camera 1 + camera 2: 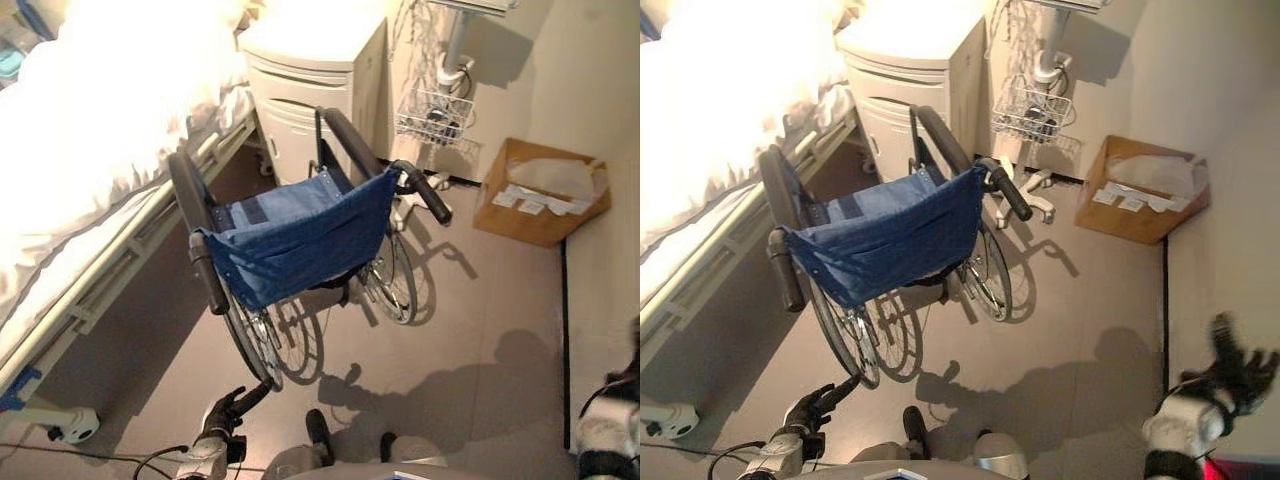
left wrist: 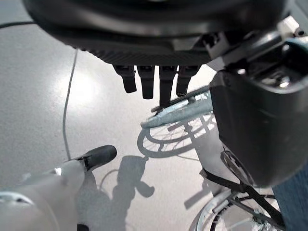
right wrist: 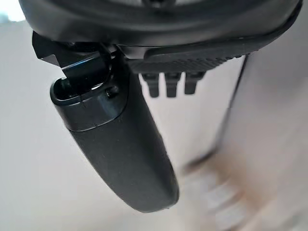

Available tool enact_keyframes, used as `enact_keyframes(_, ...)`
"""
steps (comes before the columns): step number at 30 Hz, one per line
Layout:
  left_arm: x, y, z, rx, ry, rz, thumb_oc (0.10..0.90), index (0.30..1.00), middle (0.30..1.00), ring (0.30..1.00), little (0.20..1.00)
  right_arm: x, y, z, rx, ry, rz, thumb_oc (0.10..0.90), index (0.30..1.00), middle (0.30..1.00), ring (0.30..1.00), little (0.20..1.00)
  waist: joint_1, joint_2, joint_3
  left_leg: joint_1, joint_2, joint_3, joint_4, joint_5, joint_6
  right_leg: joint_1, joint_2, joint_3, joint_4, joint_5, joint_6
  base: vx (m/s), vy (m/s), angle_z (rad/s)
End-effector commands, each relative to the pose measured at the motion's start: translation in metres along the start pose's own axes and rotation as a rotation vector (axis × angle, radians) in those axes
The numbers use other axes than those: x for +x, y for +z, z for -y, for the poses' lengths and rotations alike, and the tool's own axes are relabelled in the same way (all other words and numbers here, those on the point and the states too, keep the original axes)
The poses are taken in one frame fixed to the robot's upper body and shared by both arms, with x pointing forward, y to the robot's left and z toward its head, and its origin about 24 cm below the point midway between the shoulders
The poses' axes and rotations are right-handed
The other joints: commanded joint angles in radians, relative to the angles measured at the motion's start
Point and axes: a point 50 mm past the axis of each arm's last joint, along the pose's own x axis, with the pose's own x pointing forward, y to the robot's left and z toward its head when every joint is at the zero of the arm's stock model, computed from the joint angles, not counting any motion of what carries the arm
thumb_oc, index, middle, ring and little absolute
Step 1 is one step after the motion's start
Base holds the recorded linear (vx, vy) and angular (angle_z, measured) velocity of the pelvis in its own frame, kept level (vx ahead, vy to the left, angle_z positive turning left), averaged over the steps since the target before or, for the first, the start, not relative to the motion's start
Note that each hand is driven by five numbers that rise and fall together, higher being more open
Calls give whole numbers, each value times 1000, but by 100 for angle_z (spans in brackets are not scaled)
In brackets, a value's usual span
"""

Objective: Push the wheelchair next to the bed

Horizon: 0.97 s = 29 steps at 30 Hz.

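left robot hand (image 1: 222, 416) fingers relaxed, empty, low behind wheelchair (image 1: 300, 235); right robot hand (image 1: 1230, 375) spread, off aside; looks like approach step, chair near bed (image 1: 90, 150); next up: reach push handles

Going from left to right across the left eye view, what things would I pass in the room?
Bed → wheelchair → wire basket → cardboard box.
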Motion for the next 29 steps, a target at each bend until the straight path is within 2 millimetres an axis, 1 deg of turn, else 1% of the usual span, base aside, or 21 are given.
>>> enact_keyframes(1, 4, 20, -8, 21, 40, 78, 800, 900, 900, 900, 900, 2, -1, -17, -444, 164, 60, 800, 900, 900, 900, 900, 25, -5, -9, 59, -4, 3, 61, -174, -40, -128, 33, -21, 72, 55, 5, -22, -32, -3)
enact_keyframes(3, 3, 22, -7, 22, 34, 85, 800, 900, 900, 900, 900, -9, -33, -14, -662, 252, -46, 800, 900, 900, 900, 900, 31, -9, 0, 65, -5, -4, 63, -177, -36, -121, 30, -24, 77, 50, 6, -23, -38, -2)
enact_keyframes(4, 3, 22, -8, 34, 31, 86, 800, 900, 900, 900, 900, -20, -56, -13, -773, 334, -131, 800, 900, 900, 900, 900, 38, -12, 2, 64, -4, -8, 68, -178, -35, -117, 28, -30, 76, 49, 4, -26, -36, -2)
enact_keyframes(6, 3, 21, -8, 39, 28, 83, 800, 900, 900, 900, 900, -27, -72, -10, -841, 391, -204, 800, 900, 900, 900, 900, 44, -13, 3, 65, -3, -11, 70, -179, -35, -112, 26, -35, 74, 48, 3, 0, 0, 0)
enact_keyframes(7, 3, 19, -6, 50, 23, 75, 800, 900, 900, 900, 900, -36, -89, -6, -922, 466, -301, 800, 900, 900, 900, 900, 55, -11, -2, 59, -3, -15, 73, -180, -36, -109, 25, -40, 66, 50, 2, 0, 0, 0)
enact_keyframes(8, 4, 19, -5, 54, 20, 74, 800, 900, 900, 900, 900, -39, -94, -5, -945, 488, -329, 800, 900, 900, 900, 900, 56, -11, -2, 59, -4, -16, 73, -180, -36, -107, 24, -43, 65, 50, 1, 5, 14, 4)
enact_keyframes(9, 3, 16, -2, 56, 15, 64, 800, 900, 900, 900, 900, -49, -111, -3, -1004, 544, -408, 800, 900, 900, 900, 900, 67, -11, 1, 65, -7, -28, 75, -182, -38, -90, 19, -55, 62, 45, 1, 10, 14, 4)
enact_keyframes(10, 3, 16, -1, 55, 14, 63, 800, 900, 900, 900, 900, -50, -112, -4, -1006, 549, -411, 800, 900, 900, 900, 900, 69, -10, -1, 61, -6, -27, 76, -182, -39, -92, 20, -54, 59, 48, 0, 26, 29, 12)
enact_keyframes(12, 3, 13, 3, 54, 1, 59, 800, 900, 900, 900, 900, -61, -128, -1, -1002, 576, -508, 800, 900, 900, 900, 900, 84, -6, -4, 63, -8, -38, 76, -183, -42, -82, 16, -66, 55, 46, -1, 42, 38, 12)
enact_keyframes(14, 2, 10, 9, 65, -13, 55, 800, 900, 900, 900, 900, -69, -138, 1, -985, 574, -576, 800, 900, 900, 900, 900, 93, -2, -6, 66, -12, -47, 74, -183, -42, -72, 14, -72, 50, 45, -3, 28, 54, 25)
enact_keyframes(16, 0, 4, 20, 147, -68, 54, 800, 900, 900, 900, 900, -83, -153, 1, -1063, 644, -640, 800, 900, 900, 900, 900, 108, 12, -8, 63, -18, -64, 67, -178, -44, -68, 10, -87, 52, 41, -4, -12, 105, 27)
enact_keyframes(19, -1, 2, 28, 211, -127, 48, 800, 900, 900, 900, 900, -88, -158, -5, -1101, 684, -644, 800, 900, 900, 900, 900, 113, 23, -7, 67, -21, -73, 61, -176, -44, -68, 5, -102, 62, 34, -2, -13, 72, 17)
enact_keyframes(21, -2, 0, 30, 223, -150, 39, 800, 900, 900, 900, 900, -87, -158, -8, -1105, 689, -646, 800, 900, 900, 900, 900, 115, 27, -7, 69, -22, -74, 61, -176, -43, -67, 3, -109, 67, 31, -2, -5, 51, 12)
enact_keyframes(22, -3, -7, 32, 223, -176, 15, 800, 900, 900, 900, 900, -87, -157, -11, -1137, 706, -638, 800, 900, 900, 900, 900, 119, 32, -9, 72, -24, -81, 60, -178, -42, -66, 0, -116, 73, 26, -2, -2, 38, 20)
enact_keyframes(25, -5, -14, 33, 227, -209, -17, 800, 900, 900, 900, 900, -86, -157, -11, -1199, 733, -634, 800, 900, 900, 900, 900, 124, 34, -11, 75, -27, -92, 59, -180, -42, -64, -4, -122, 75, 22, -1, -4, 14, 15)
enact_keyframes(29, -5, -14, 34, 237, -234, -19, 800, 900, 900, 900, 900, -85, -156, -10, -1210, 738, -648, 800, 900, 900, 900, 900, 129, 31, -18, 79, -30, -105, 55, -179, -43, -59, -4, -124, 71, 23, 0, 4, -17, 5)
